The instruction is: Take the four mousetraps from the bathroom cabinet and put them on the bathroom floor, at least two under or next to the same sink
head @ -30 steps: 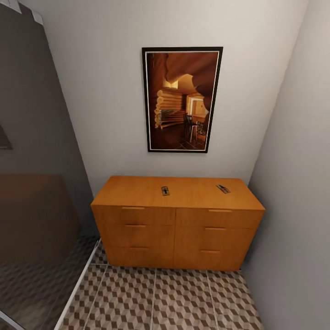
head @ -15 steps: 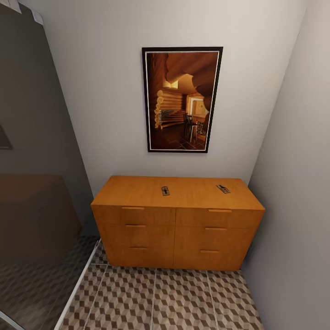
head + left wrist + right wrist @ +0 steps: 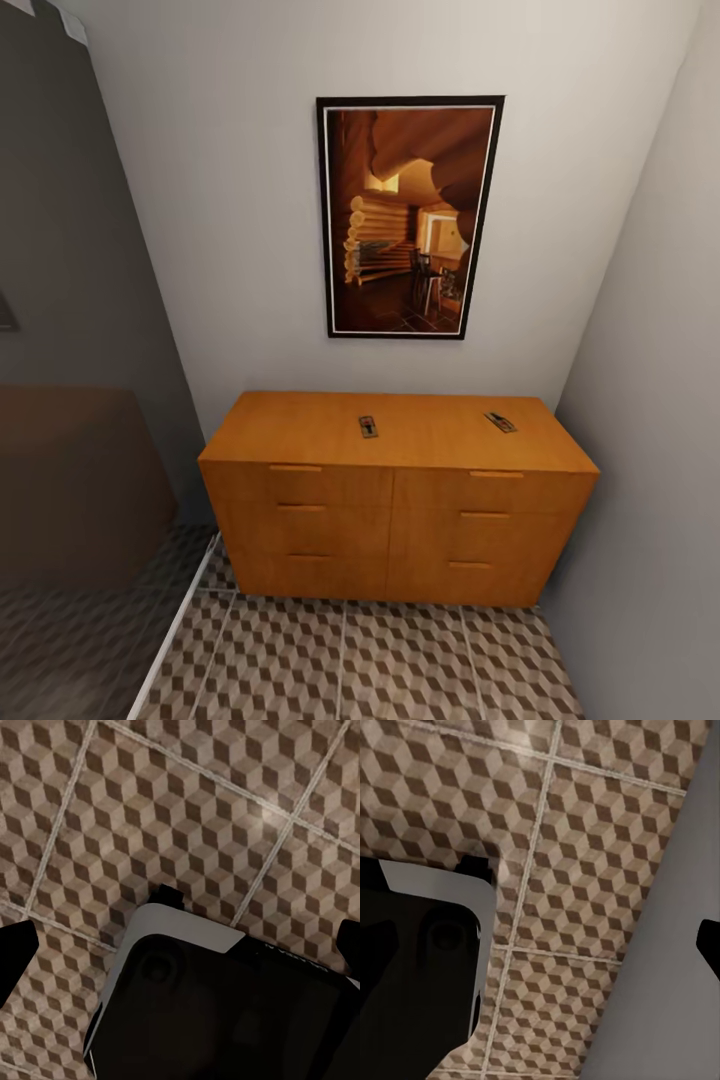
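The orange-brown cabinet (image 3: 398, 500) stands against the back wall in the head view. Two small dark mousetraps lie flat on its top, one near the middle (image 3: 368, 427) and one toward the right end (image 3: 500, 422). Cube-pattern bathroom floor (image 3: 350, 660) runs in front of it. My left gripper (image 3: 180, 949) hangs open over the floor tiles (image 3: 187, 810), its dark fingertips (image 3: 15, 952) far apart and nothing between them. My right gripper (image 3: 540, 945) also looks open over the tiles (image 3: 585, 832), with one fingertip (image 3: 709, 945) at the picture's edge. The sink is out of view.
A framed picture (image 3: 410, 215) hangs above the cabinet. The dark glass shower stall (image 3: 70, 450) borders the left side and a grey wall (image 3: 650, 400) closes the right. My dark base with a white edge (image 3: 195, 1012) sits below the left gripper.
The head view has shifted a little nearer to the cabinet. The two mousetraps lie where they were.
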`<state>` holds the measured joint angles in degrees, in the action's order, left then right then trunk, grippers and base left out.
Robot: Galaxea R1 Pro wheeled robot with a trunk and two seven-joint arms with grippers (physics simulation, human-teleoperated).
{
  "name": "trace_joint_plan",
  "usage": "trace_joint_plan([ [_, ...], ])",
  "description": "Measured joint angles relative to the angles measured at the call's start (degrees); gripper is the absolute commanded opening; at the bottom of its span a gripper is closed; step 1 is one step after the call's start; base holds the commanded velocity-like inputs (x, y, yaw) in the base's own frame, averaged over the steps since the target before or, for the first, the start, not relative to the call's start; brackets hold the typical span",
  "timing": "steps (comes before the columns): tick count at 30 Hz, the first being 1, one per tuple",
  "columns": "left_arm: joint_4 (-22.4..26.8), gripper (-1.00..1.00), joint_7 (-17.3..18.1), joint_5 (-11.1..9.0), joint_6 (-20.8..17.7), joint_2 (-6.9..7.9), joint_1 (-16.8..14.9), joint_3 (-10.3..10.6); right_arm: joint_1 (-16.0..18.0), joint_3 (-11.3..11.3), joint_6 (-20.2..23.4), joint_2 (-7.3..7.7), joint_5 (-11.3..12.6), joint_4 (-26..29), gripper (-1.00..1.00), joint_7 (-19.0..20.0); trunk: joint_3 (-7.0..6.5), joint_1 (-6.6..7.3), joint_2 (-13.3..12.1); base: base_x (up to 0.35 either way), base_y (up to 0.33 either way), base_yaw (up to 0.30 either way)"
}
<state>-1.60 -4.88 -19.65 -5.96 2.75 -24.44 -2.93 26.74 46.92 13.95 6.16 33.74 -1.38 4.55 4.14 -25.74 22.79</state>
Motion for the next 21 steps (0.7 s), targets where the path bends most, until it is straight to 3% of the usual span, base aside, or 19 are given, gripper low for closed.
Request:
trace_joint_plan([
  [13,0.5,1.0,0.4,0.0,-0.2,-0.21,0.0,-0.1,-0.1,0.0,-0.3,0.0,0.0,-0.2,1.0,0.0,0.0,-0.01,0.0,0.008,0.003,0.0],
  [21,2.3,1.0,0.7,0.0,-1.3,-2.04,-0.1,0.0,-0.6,0.0,-0.3,-1.39,-0.1,-0.2,1.0,-0.1,0.0,-0.01,0.0,0.0,0.0,0.0],
])
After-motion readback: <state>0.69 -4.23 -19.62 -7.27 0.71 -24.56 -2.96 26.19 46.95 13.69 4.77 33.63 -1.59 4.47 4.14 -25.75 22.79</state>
